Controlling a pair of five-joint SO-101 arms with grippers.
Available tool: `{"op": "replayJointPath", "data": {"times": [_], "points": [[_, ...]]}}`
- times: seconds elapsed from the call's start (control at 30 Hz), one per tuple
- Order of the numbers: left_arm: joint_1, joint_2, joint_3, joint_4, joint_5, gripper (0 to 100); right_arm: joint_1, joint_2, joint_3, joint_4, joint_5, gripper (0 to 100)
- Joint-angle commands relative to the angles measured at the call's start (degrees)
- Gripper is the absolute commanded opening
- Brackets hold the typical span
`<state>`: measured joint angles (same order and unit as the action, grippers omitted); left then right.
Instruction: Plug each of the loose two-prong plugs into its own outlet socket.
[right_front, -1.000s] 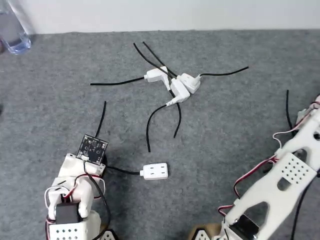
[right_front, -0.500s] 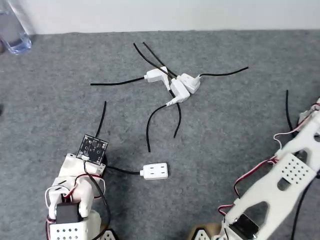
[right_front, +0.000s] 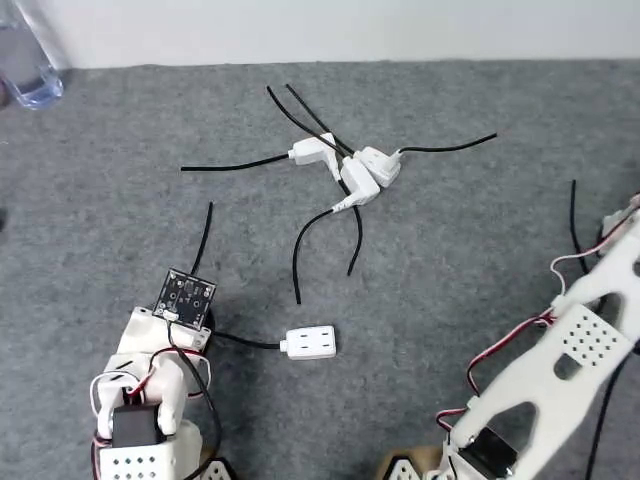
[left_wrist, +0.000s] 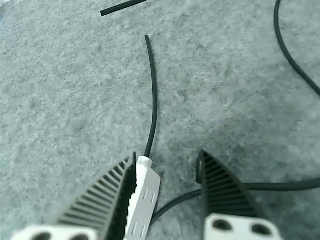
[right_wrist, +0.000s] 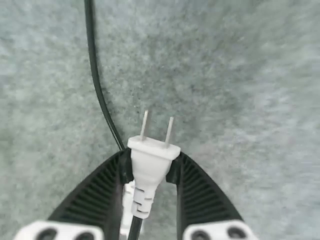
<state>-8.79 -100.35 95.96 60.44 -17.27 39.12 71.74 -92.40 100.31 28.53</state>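
The right claw (right_wrist: 151, 165) is closed on a white two-prong plug (right_wrist: 151, 150), pinching its body from both sides with the prongs pointing clear ahead of the fingertips and its black cord (right_wrist: 97, 80) trailing over the grey tabletop (right_front: 480, 280). In the high view that arm stands at about 4 o'clock and runs off the edge at 3 o'clock.

The left claw (left_wrist: 167, 160) is partly open and grips nothing. A white outlet socket (left_wrist: 144, 192) lies flat against the inner face of one finger, well apart from the other. Another white socket block (right_front: 310, 343) lies at 6 o'clock, just to the 3 o'clock side of the left arm. A tangle of white sockets with plugs already pushed in lies at 12 o'clock, well apart from both arms.

By my reading, the step in hand is carrying another plug to a socket. Next, the left claw should close on the socket beside its finger so it cannot slide on the tabletop. The right arm should then swing across towards 8 o'clock, line both prongs up with one pair of slots, and push straight in. A skewed approach would likely just shove the socket away
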Motion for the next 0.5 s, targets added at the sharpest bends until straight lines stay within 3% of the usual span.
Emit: {"op": "replayJointPath", "data": {"times": [0.0, 0.13, 0.33, 0.47], "points": [[-0.3, -0.3, -0.2, -1.4, 0.2, 19, -1.5, -6.7, -3.3, 2.8, 1.2, 0.9], [-0.3, -0.3, -0.2, -1.4, 0.2, 19, -1.8, -11.6, -0.4, 2.8, 2.8, 0.9], [-0.3, -0.3, 0.0, -1.6, 0.2, 19, -5.9, -20.4, 10.5, 2.7, 16.1, 0.9], [-0.3, -0.3, 0.7, -3.2, 0.2, 19, -9.3, -24.5, 15.4, 2.6, 19.8, 0.9]]}}
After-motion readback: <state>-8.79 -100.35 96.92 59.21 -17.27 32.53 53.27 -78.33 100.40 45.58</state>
